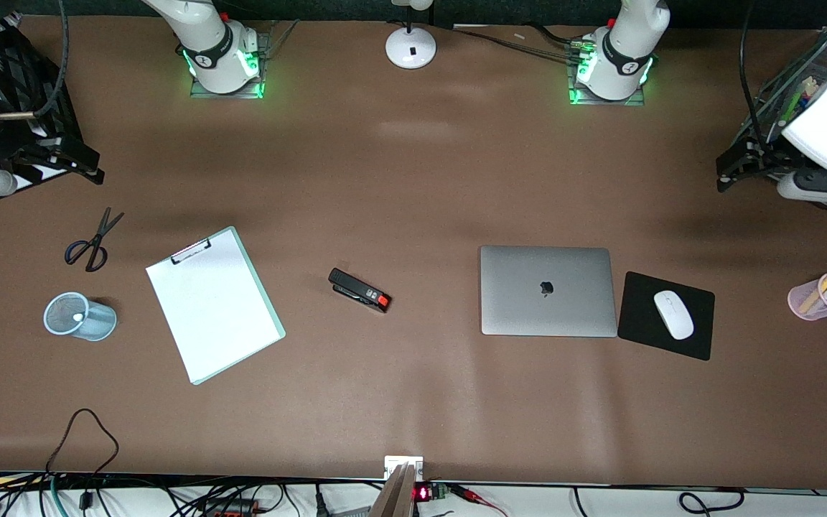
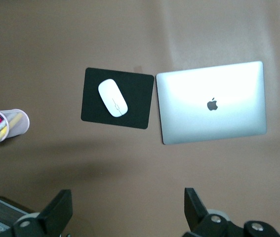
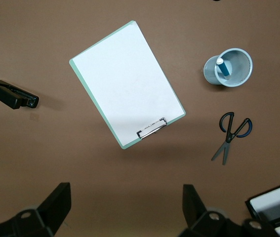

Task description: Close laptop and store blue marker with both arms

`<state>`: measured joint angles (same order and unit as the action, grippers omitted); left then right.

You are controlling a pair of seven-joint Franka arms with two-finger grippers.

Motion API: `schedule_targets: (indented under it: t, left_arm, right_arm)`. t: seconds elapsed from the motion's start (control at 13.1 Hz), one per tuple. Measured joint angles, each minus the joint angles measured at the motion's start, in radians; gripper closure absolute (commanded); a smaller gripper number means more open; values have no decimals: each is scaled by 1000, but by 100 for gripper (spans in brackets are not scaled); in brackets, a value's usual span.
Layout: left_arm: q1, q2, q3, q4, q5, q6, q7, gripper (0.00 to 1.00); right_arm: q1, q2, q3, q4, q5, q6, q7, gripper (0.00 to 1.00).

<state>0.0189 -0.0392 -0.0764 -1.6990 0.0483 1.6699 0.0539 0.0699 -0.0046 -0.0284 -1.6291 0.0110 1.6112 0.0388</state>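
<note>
Nearest the front camera, the clipboard (image 1: 214,304) lies flat. Closed, the laptop (image 1: 547,291) sits beside the mouse pad (image 1: 666,315); the blue marker (image 3: 221,67) stands in the mesh cup (image 3: 228,67). Both steps look done. The left gripper (image 2: 128,212) and right gripper (image 3: 126,212) hang wide open and empty, each above its own end of the table, waiting.

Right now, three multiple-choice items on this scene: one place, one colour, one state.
1. Where is the blue marker?
A) in the mesh cup
B) on the clipboard
C) on the stapler

2. Mouse pad colour?
A) green
B) black
C) red

3. The laptop is:
A) open
B) half open
C) closed

Answers:
1 A, it stands inside the cup.
2 B, black under the white mouse.
3 C, lid flat, logo up.

Left claw hangs open over the left arm's end of the table, and right claw hangs open over the right arm's end.
</note>
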Motion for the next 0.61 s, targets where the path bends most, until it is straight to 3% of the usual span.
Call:
schedule_targets:
  t: [0.23, 0.61]
  left_arm:
    - [-22, 2, 38, -38, 0, 23, 25, 0]
    - [-29, 4, 41, -34, 0, 31, 35, 0]
  right_arm:
    - [0, -29, -3, -46, -1, 25, -18, 0]
    - [0, -75, -3, -76, -1, 34, -25, 0]
